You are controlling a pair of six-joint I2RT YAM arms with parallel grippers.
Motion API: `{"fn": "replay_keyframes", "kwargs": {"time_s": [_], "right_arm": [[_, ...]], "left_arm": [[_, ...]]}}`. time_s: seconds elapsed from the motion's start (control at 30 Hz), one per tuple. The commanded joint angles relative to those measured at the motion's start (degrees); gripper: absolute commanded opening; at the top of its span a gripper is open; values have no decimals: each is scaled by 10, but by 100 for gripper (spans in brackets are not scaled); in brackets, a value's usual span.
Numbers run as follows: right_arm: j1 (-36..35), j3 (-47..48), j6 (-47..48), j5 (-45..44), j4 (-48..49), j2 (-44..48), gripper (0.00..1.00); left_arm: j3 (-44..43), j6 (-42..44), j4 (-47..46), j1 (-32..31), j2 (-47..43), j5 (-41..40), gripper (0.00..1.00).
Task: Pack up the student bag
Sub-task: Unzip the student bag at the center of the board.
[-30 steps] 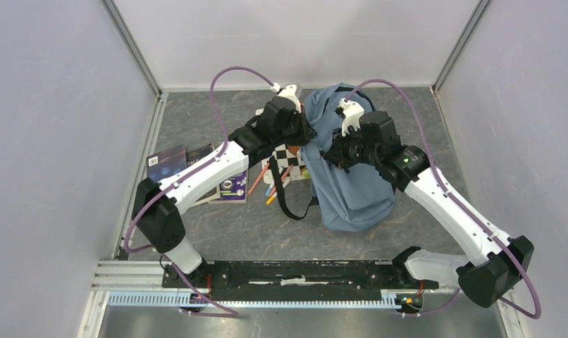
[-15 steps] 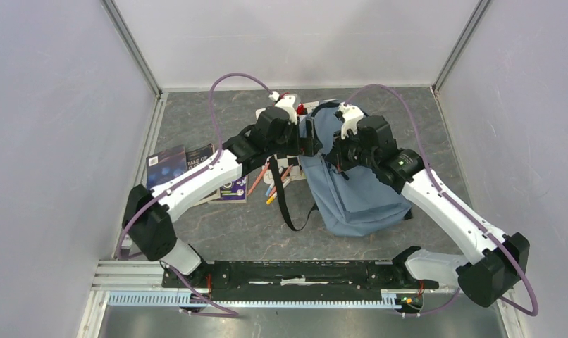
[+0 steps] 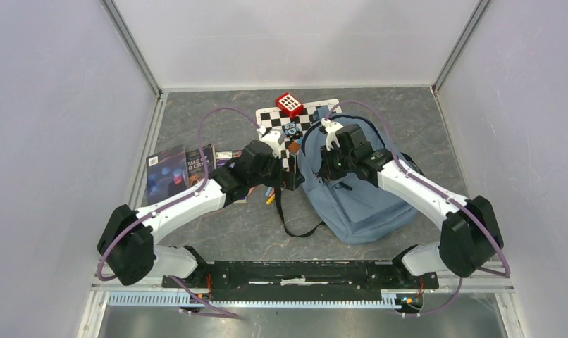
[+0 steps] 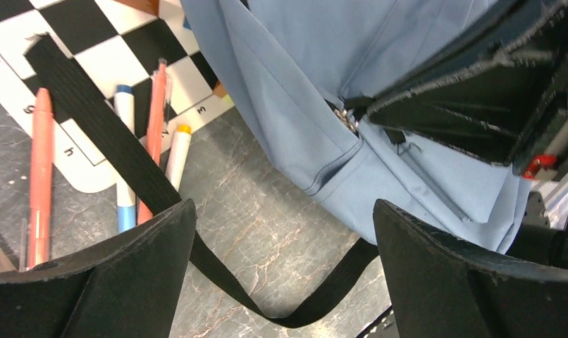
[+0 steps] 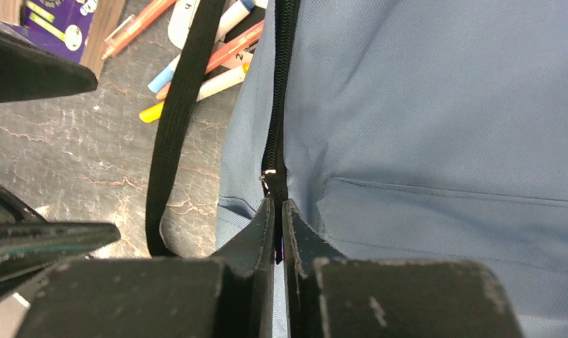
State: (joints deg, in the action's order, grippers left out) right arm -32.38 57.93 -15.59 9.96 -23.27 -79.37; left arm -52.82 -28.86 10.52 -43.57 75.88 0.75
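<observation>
Bag [image 3: 359,204] lies flat on the table [image 3: 218,232], right of centre, its top toward 12 o'clock. Books [image 3: 175,169] wait at its 9 o'clock and a chequered board [image 3: 306,116] at its 11 o'clock, all outside, so I judge nothing is packed yet. My left end effector [image 4: 281,218] is spread wide and holds nothing at the bag's 9 o'clock edge, placed, I think, to steady the fabric. A black strap [image 4: 91,120] trails across the pens [image 4: 40,155]. My right end effector [image 5: 279,211] is pinched shut on the zip [image 5: 281,84] at its slider, likely to draw the bag open.
</observation>
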Motion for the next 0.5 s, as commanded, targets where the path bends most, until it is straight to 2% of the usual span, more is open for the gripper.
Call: {"fn": "replay_keyframes", "kwargs": {"time_s": [0.0, 0.17, 0.47], "right_arm": [[-1, 18, 8, 8, 39, -29, 12], [-1, 25, 13, 6, 35, -47, 30], [-1, 14, 25, 21, 45, -67, 38]], "left_arm": [[34, 42, -97, -2, -9, 38, 100], [18, 26, -94, -2, 34, 46, 100], [32, 1, -123, -2, 45, 45, 98]]}}
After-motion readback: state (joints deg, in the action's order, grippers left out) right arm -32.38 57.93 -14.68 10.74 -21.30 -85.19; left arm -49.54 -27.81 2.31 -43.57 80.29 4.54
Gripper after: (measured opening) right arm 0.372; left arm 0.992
